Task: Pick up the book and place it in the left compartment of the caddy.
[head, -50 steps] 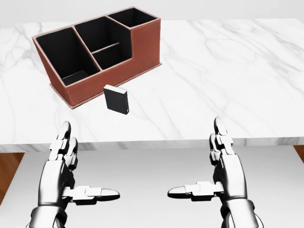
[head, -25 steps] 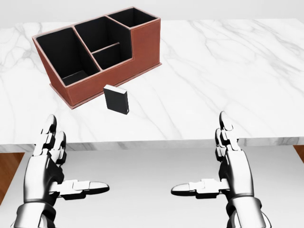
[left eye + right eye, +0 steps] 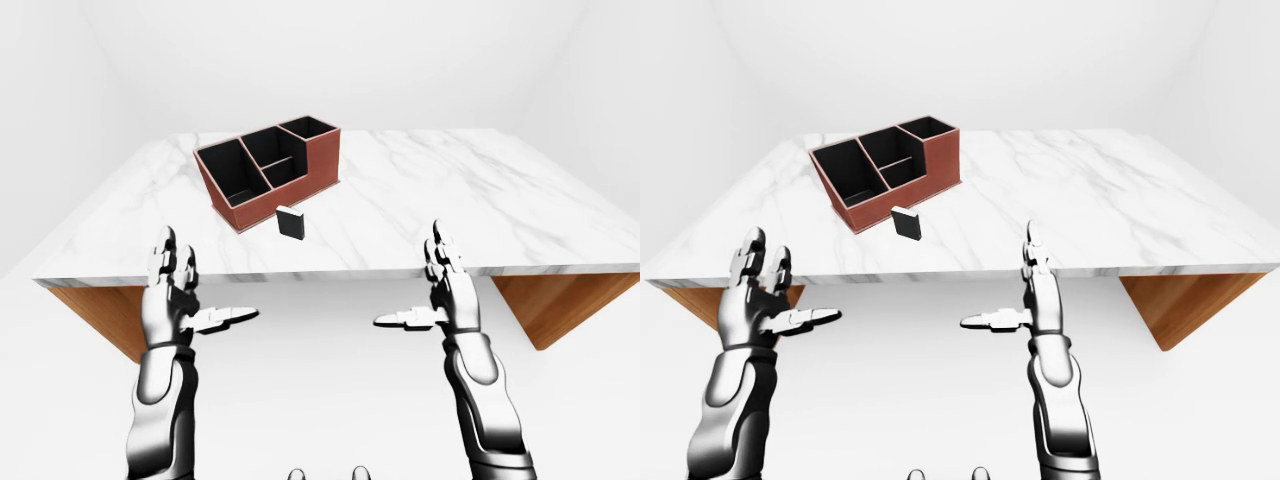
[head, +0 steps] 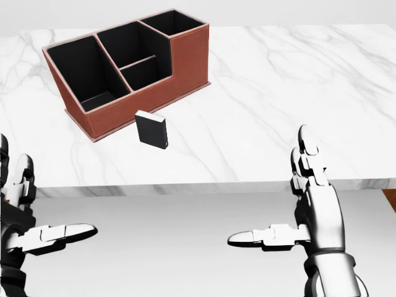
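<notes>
Both hands hang short of the tabletop's (image 4: 260,93) near edge, fingers spread apart and holding nothing. The book (image 4: 151,130) stands upright on the tabletop, far of the fingers and between the 2 hands, its spine vertical, just near of the caddy (image 4: 124,68). In the left-eye view the left hand (image 3: 178,298) looks slightly nearer to it than the right hand (image 3: 445,295). The caddy's left compartment (image 4: 79,71) lies far-left of the book.

A bare white simulated room holding 1 marble-topped table (image 3: 420,200) on wooden legs.

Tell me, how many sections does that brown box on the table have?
4. In the head view, the caddy has a large left one, two smaller middle ones, one above the other, and a taller one at its upper right.
</notes>
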Available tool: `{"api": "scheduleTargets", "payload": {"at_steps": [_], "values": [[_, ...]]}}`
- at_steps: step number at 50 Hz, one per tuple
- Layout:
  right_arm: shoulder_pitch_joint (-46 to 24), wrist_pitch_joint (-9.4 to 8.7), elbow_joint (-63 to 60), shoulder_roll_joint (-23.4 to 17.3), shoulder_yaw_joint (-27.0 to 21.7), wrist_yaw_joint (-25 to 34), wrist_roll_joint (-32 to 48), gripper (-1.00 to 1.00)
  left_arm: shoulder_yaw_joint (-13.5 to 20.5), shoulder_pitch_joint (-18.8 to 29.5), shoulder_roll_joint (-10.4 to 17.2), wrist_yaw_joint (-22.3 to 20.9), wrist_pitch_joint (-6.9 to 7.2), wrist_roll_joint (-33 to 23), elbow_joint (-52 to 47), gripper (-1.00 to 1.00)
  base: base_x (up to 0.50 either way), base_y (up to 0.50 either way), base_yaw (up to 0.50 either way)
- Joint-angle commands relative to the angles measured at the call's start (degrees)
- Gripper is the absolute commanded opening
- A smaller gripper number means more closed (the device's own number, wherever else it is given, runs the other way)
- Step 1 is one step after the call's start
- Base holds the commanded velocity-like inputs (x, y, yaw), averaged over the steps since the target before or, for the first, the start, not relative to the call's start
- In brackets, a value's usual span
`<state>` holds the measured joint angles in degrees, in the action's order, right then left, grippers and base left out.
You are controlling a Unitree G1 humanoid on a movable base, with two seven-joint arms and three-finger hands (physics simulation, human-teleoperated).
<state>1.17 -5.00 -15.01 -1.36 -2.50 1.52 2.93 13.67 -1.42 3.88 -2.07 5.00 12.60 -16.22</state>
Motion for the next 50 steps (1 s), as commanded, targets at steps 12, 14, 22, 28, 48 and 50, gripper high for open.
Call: {"api": "scheduleTargets", "payload": {"at_steps": [12,14,22,28,48,50], "values": [[2.41,0.0,-17.58,0.47,1.19,0.88,2.88,1.0,6.05,-3.36,-0.01,-1.75,0.0,6.15,-7.1,1.0,0.0,0.0,0.0],[2.83,0.0,-19.66,0.51,1.15,1.05,3.05,1.0,6.45,-3.7,-0.15,-1.97,0.0,6.22,-7.39,1.0,0.0,0.0,0.0],[4.56,0.0,-23.39,0.69,0.81,1.53,3.74,1.0,8.69,-4.27,-0.14,-2.07,0.0,8.11,-8.95,1.0,0.0,0.0,0.0],[4.84,0.0,-24.18,0.55,1.8,1.43,5.52,1.0,8.84,-4.64,-0.77,-3.58,0.0,7.59,-5.72,1.0,0.0,0.0,0.0],[4.19,0.0,-22.79,0.85,2.73,1.77,7.29,1.0,10.32,-4.97,-0.11,-3.61,0.0,10.61,-6.08,1.0,0.0,0.4,0.0],[4.15,0.0,-22.94,0.86,2.8,1.79,7.26,1.0,10.32,-5.19,-0.22,-3.7,0.0,10.56,-6.18,1.0,0.0,0.5,0.0]]}}
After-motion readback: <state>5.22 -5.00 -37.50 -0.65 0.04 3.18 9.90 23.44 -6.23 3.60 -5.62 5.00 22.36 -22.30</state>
